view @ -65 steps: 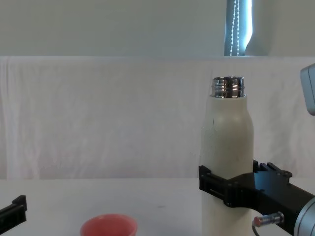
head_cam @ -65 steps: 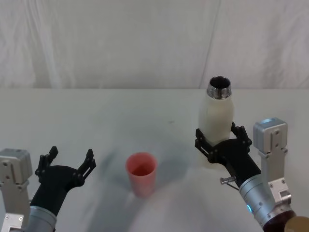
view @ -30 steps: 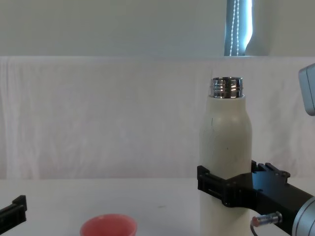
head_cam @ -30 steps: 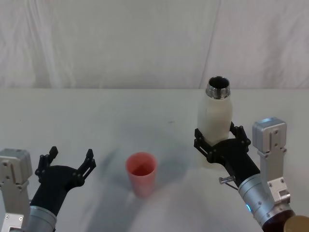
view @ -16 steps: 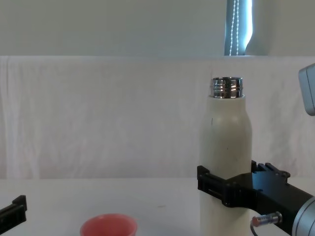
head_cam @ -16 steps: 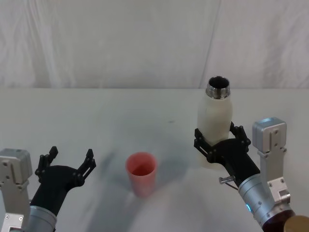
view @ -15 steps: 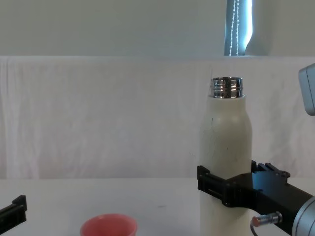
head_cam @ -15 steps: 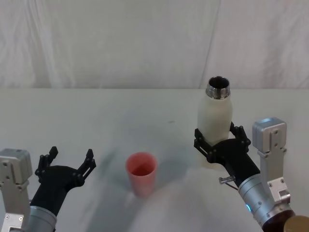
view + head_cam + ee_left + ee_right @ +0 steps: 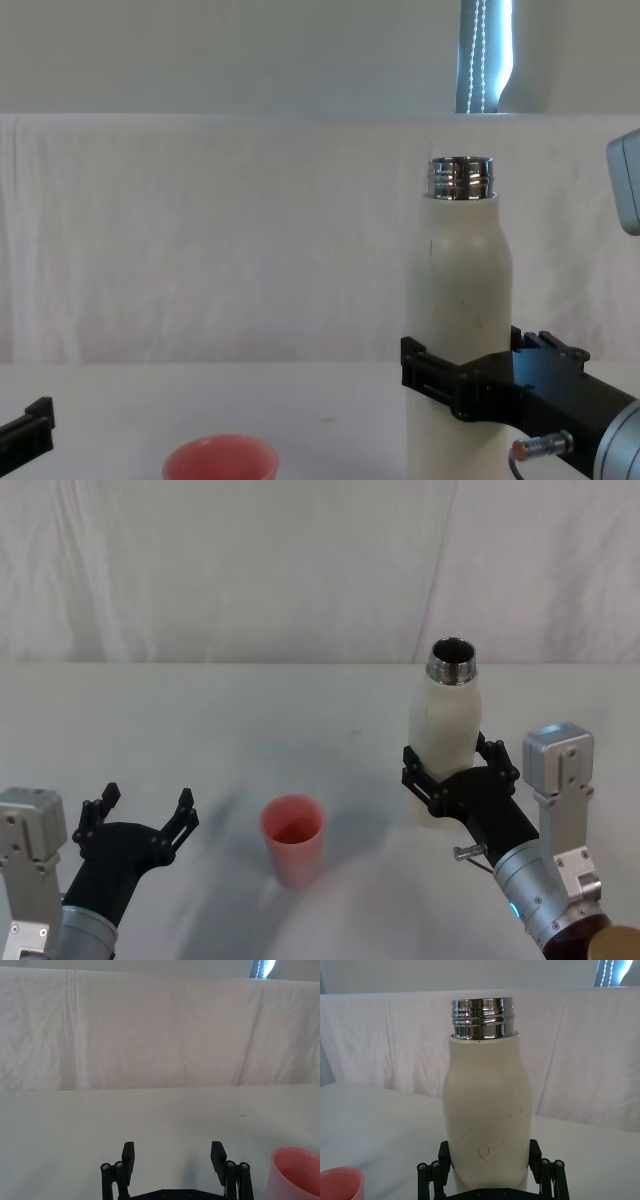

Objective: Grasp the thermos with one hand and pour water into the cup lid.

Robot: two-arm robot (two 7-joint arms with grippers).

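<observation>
The right tool (image 9: 456, 772), black angular jaws on a grey-silver arm, was clamped around the lower body of the tall cream-white matte thermos (image 9: 447, 733) with the shiny chrome threaded neck. Thermos stood upright, mouth open, on the right side of the white bench (image 9: 250, 720); whether its base touched the bench couldn't be told. Small metal plug (image 9: 466, 853) stuck out of the arm behind the tool. Small round salmon-pink cup lid (image 9: 293, 838) stood upright on the bench, left of the thermos and nearer the robot, apart from it. Left tool (image 9: 140, 805), black too, sat low at the near left with its jaws spread, holding nothing, beside the cup lid. White cloth backdrop (image 9: 250, 570) hung behind.
</observation>
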